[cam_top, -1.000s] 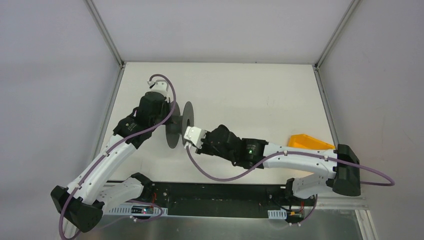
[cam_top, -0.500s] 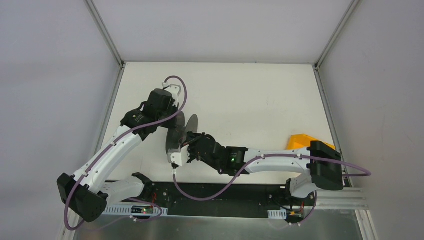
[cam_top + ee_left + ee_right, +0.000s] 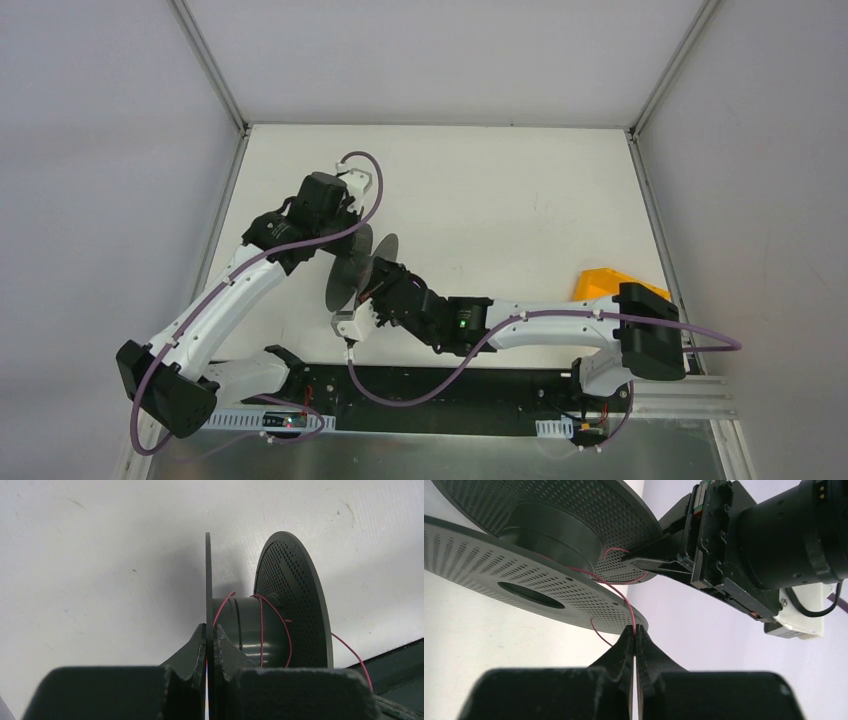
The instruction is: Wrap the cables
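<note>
You're looking at a robotics lab cell: a white surface (image 3: 500,190) boxed in by plain white walls (image 3: 90,150) on metal struts (image 3: 208,65), two arms (image 3: 230,300) bolted to a black rail (image 3: 470,385).

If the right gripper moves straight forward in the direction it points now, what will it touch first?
Probably the rim of the spool's nearer flange, directly ahead of the right gripper, which pinches the cable. Depth is unclear.
</note>
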Available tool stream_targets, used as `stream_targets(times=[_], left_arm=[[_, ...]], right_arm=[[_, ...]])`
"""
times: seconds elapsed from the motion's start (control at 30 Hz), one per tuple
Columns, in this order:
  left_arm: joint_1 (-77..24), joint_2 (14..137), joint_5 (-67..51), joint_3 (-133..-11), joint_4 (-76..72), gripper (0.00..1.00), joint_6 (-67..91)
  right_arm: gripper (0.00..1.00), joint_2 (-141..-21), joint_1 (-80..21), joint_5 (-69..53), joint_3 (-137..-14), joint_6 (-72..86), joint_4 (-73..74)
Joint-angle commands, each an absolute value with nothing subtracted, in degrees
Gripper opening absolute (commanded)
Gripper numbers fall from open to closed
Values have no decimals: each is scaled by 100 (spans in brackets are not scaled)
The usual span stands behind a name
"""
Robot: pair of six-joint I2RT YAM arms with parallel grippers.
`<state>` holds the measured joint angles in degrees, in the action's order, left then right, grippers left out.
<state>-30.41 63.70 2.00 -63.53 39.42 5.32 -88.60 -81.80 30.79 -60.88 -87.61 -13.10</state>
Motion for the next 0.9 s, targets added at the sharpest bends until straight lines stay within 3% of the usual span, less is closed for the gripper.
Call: stream_targets(times=[0.0,0.5,0.87], left_arm=[[-3093,6417,30,-6688,4011,0,156],[-3111,6919,-382,-7221,4629,0,-508],[-3111,6547,-2117,-7172,4509,0,-1814]], right_arm=[[0,-8745,-8211,3306,-6369,-9132,-1269],[0,-8794,-8051,3098,-6612,-9128,-701],[0,-7843,-7110,342,-6679,-6713,430]])
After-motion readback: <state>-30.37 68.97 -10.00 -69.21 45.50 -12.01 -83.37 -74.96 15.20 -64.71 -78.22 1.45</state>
